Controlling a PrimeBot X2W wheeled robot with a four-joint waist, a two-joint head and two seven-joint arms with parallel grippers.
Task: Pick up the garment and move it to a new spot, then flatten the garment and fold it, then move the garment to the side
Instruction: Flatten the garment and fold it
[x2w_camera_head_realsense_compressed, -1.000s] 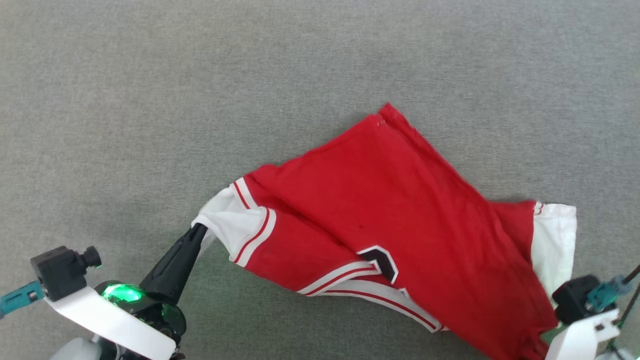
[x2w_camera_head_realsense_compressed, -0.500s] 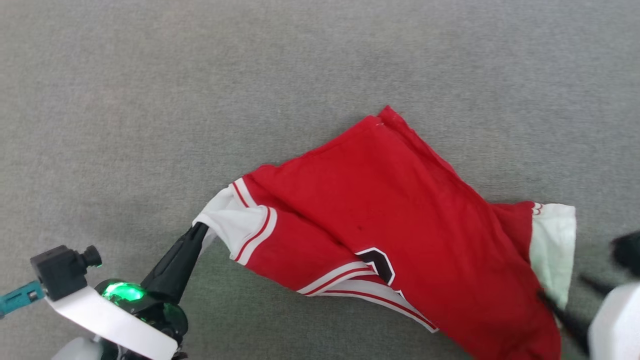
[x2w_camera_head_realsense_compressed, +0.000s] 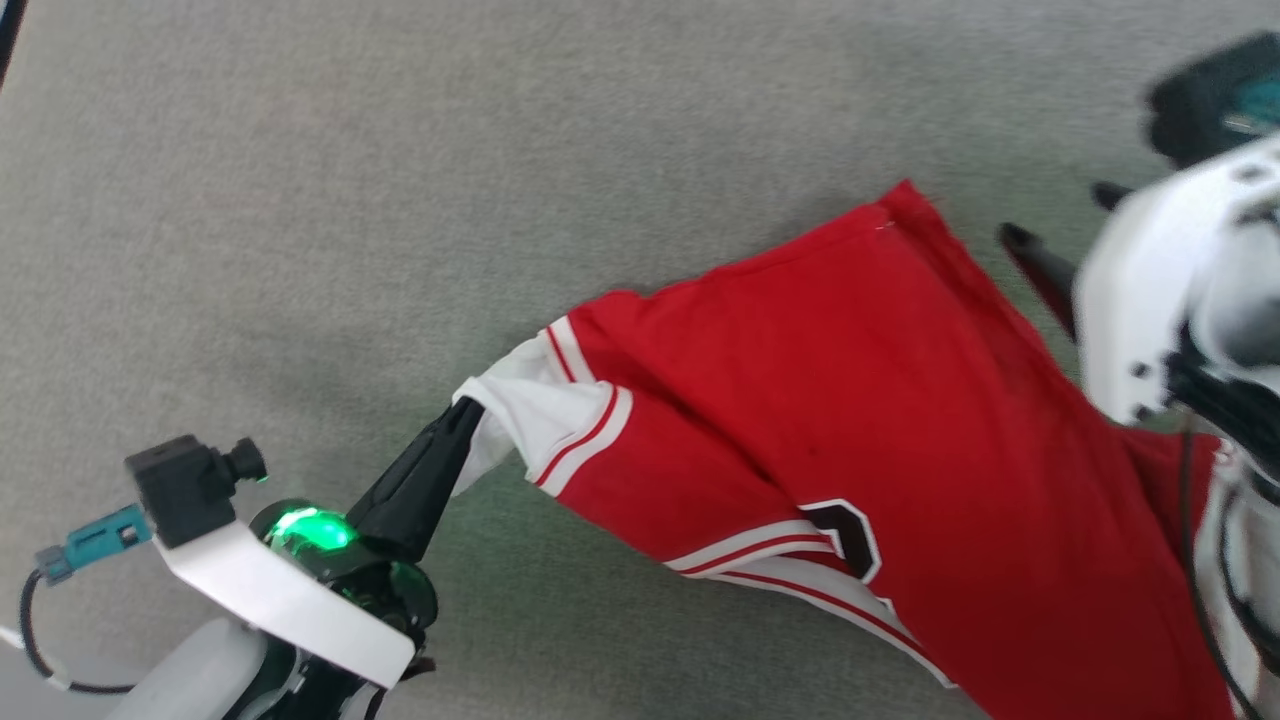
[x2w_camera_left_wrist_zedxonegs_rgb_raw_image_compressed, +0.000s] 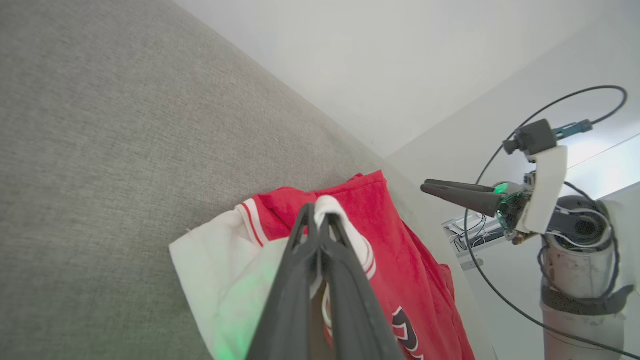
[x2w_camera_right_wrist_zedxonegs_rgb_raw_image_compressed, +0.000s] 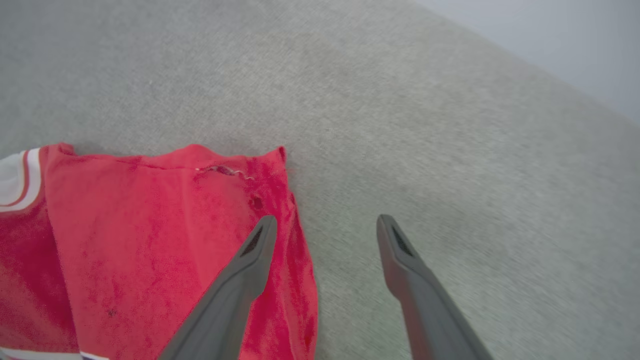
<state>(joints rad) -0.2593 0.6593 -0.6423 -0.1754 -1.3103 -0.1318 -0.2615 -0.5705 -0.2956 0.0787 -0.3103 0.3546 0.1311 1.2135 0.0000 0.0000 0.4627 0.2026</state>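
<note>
On the grey desk (x2w_camera_head_realsense_compressed: 300, 200) I log one red garment (x2w_camera_head_realsense_compressed: 860, 400), lying rumpled. At its white sleeve end (x2w_camera_head_realsense_compressed: 520, 420) the left end effector (x2w_camera_head_realsense_compressed: 465, 415) is pinched tight on the cloth. Over the garment's far edge, the right end effector (x2w_camera_right_wrist_zedxonegs_rgb_raw_image_compressed: 326, 222) is spread wide and empty.

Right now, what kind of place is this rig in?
Probably an indoor robot lab or test room, though I can't be sure. There is a broad grey felt-like work surface, bare pale walls beyond its edge, and a single red garment laid out as the workpiece.
</note>
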